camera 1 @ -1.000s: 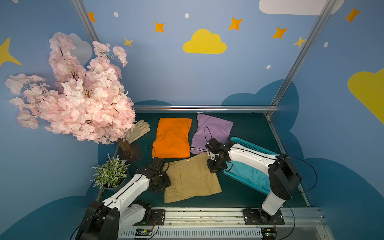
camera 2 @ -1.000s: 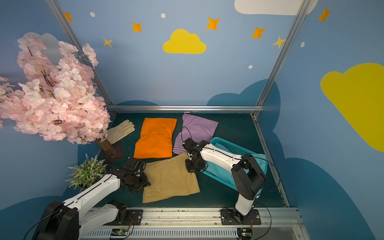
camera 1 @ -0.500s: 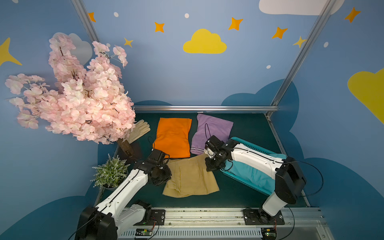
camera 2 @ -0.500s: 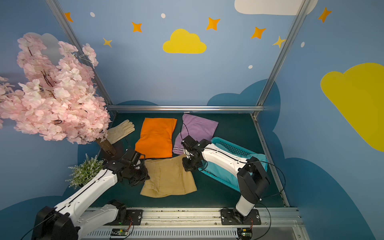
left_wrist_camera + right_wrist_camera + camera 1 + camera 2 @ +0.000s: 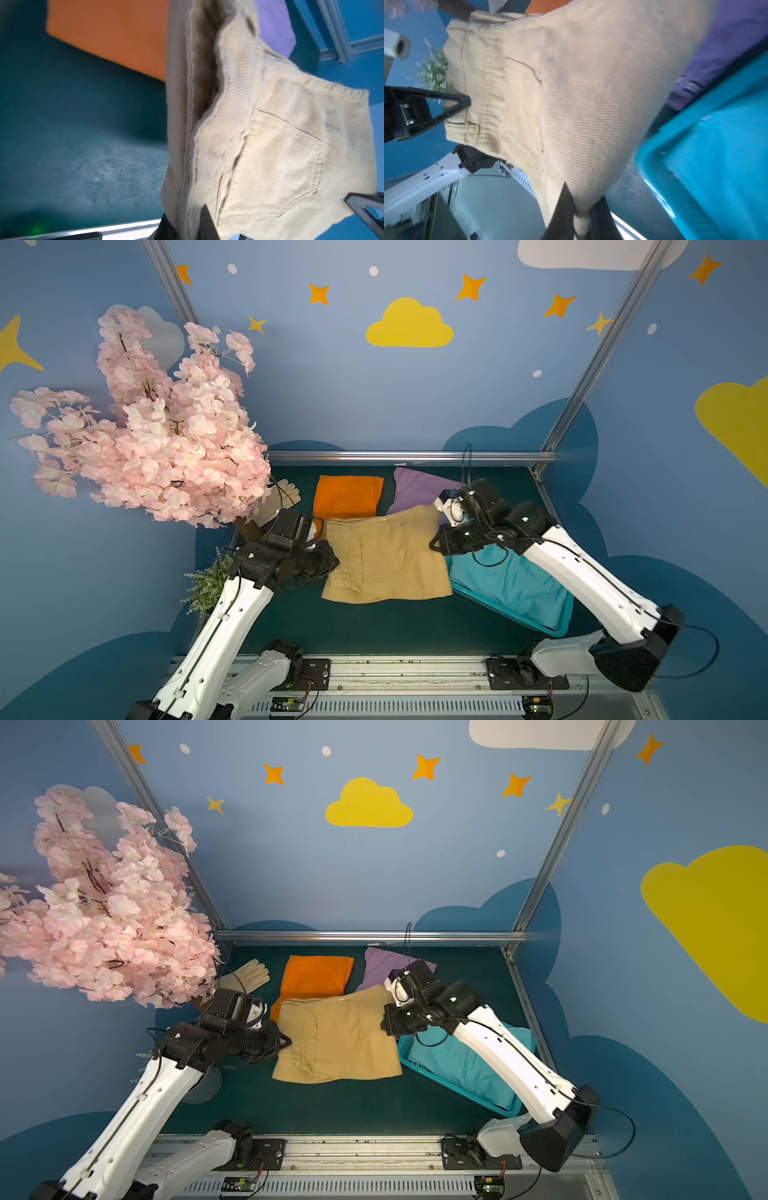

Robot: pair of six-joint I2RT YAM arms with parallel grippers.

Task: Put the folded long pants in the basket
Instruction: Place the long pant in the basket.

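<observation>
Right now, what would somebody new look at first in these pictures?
Probably the tan pants, held up in the middle of the scene, with the left pincer pinching one side and the right pincer the other. Next comes the big pink blossom tree on the left, and then the basket on the right with blue pants inside.
</observation>
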